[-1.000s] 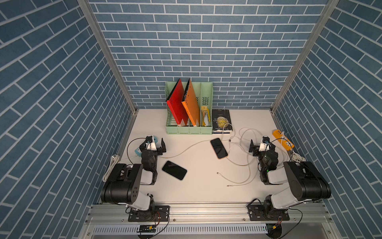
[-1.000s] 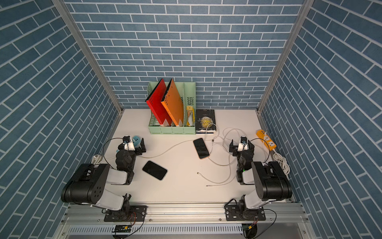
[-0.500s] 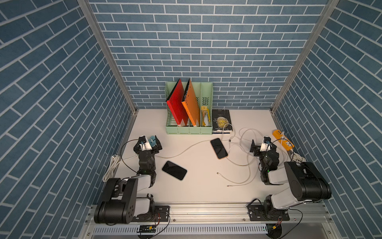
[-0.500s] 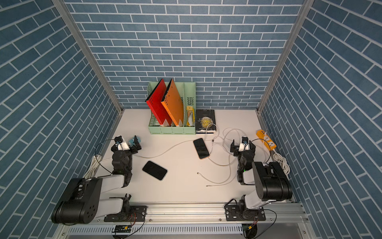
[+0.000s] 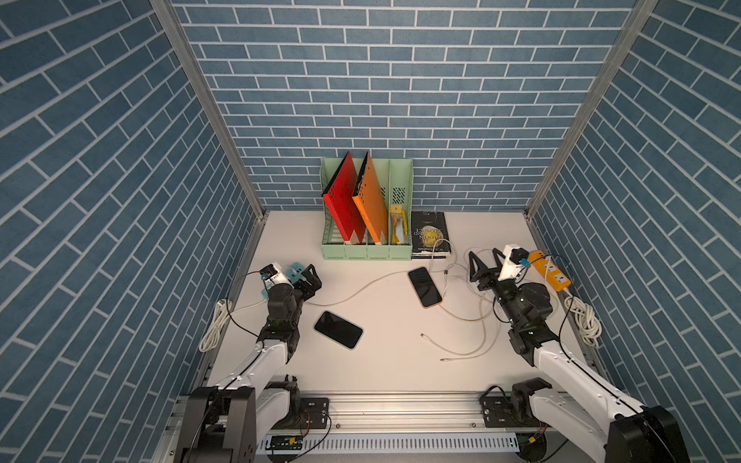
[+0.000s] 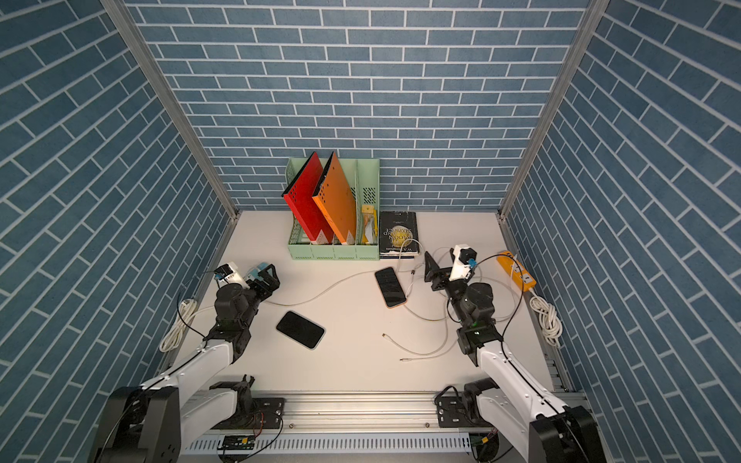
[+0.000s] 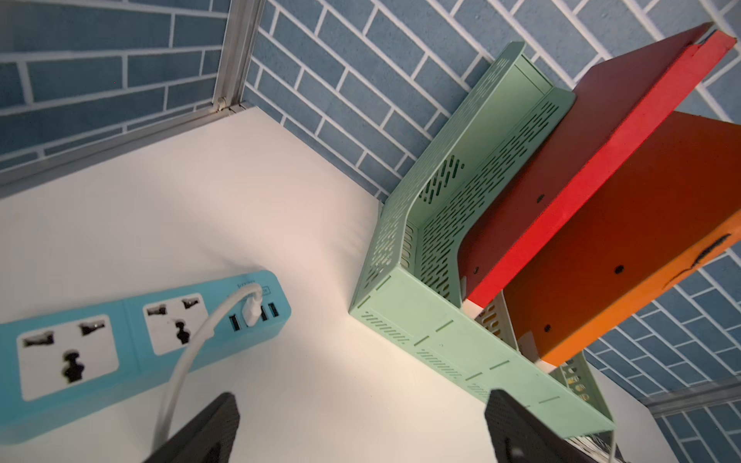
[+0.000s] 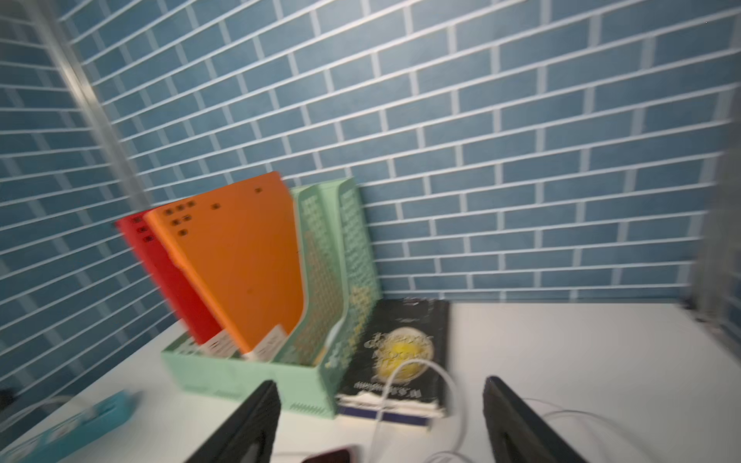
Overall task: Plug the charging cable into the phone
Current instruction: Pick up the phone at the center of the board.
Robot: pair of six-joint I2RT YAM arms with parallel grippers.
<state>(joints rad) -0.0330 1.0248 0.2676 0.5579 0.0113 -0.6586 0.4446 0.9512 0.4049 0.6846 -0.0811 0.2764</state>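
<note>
two phones from where i stand: a dark phone [image 5: 339, 330] and an orange-edged phone [image 5: 424, 287]. two power strips: a blue strip [image 7: 130, 340] and an orange strip [image 5: 551, 274]. two folders, a red folder [image 5: 343, 204] and an orange folder [image 5: 373, 204], in one green rack [image 5: 361, 253]. one book [image 5: 429, 230]. two bundled thick cords, the left cord [image 5: 211, 330] and the right cord [image 5: 586, 322]. the thin white charging cables [image 5: 361, 288] tangle; i can't count them surely.

Walls [image 5: 361, 80] blue brick ptn, white grout. Desk [image 5: 393, 360] off-white. Rack [image 5: 353, 252] mint green, slotted. Red folder [image 5: 343, 200], orange folder [image 5: 371, 204]. Book [image 5: 429, 224] black, yellow disc (poss. gold, blurry). Blue strip [image 7: 132, 320], orange strip [image 5: 551, 272]. Phones [image 5: 339, 329] black; cables [image 5: 473, 316] white.
</note>
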